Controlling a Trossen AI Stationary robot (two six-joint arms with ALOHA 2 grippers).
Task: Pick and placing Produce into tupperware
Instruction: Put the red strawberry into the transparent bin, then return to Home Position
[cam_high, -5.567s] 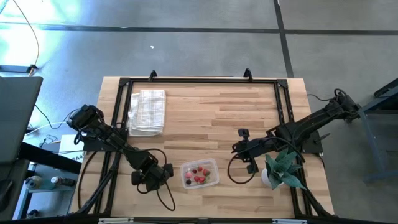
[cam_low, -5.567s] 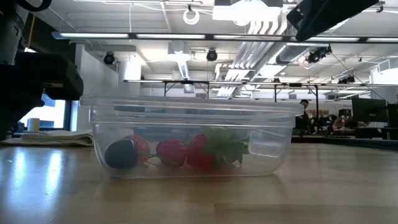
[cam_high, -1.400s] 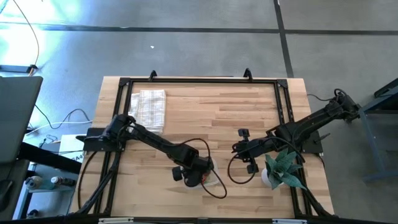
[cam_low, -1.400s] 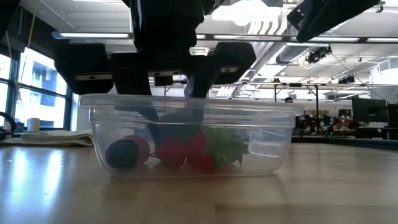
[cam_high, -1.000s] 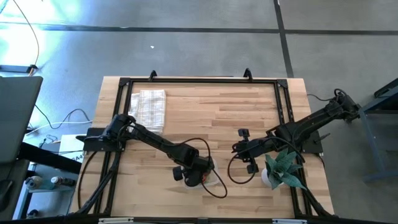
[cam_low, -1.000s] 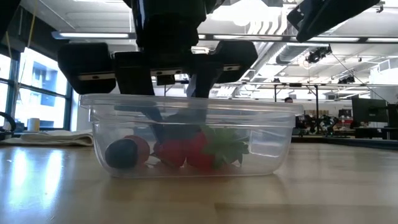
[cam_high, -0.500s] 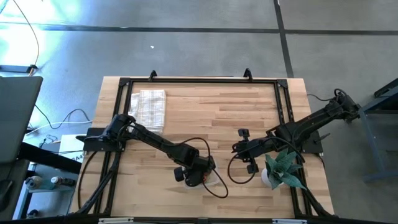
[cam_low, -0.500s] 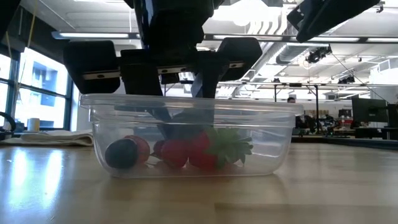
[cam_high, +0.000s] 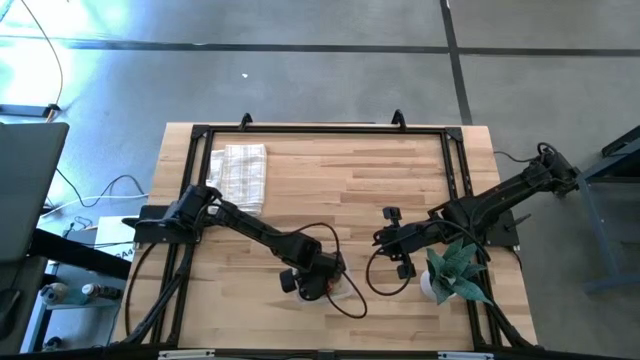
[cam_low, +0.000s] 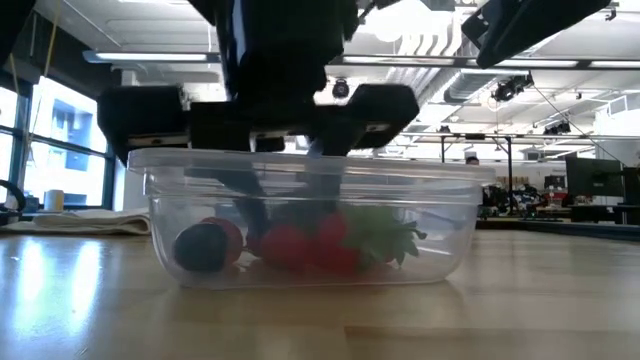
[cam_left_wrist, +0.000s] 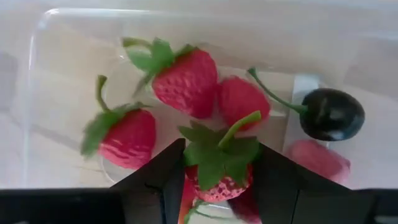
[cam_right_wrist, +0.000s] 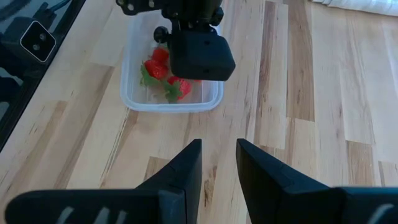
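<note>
The clear tupperware (cam_low: 445, 235) stands on the wooden table near its front edge, and my left gripper (cam_left_wrist: 217, 155) reaches down into it. Inside lie the produce: strawberries with green tops (cam_left_wrist: 185, 81) (cam_left_wrist: 124, 138), a small red berry (cam_left_wrist: 242, 99), a dark cherry (cam_left_wrist: 333, 113) and a pink piece (cam_left_wrist: 318, 158). One more strawberry (cam_left_wrist: 219, 182) sits between my left fingers. In the high view the left gripper (cam_high: 318, 284) covers most of the container (cam_high: 346, 291). My right gripper (cam_right_wrist: 219, 162) hangs open over bare table to the container's right, holding nothing. My left gripper pinches a strawberry by the two sides of its red body (cam_left_wrist: 239, 185), just below the green top (cam_left_wrist: 214, 149), between its two fingers. The fingers (cam_left_wrist: 168, 180) come from above, pointing steeply down. The berry sits low inside the tupperware, top up; whether it rests on the floor I cannot tell.
A folded white checked cloth (cam_high: 238, 178) lies at the far left of the table. A teal spiky potted plant (cam_high: 455, 268) stands at the near right, beside the right arm. A black frame (cam_high: 320, 130) edges the table's far and side borders. Bare wood lies between container and cloth.
In the low view the left gripper has moved in over the tupperware. The strawberry with the green top inside has shifted a little toward the table's right, and the container's right end has shifted the same way.
</note>
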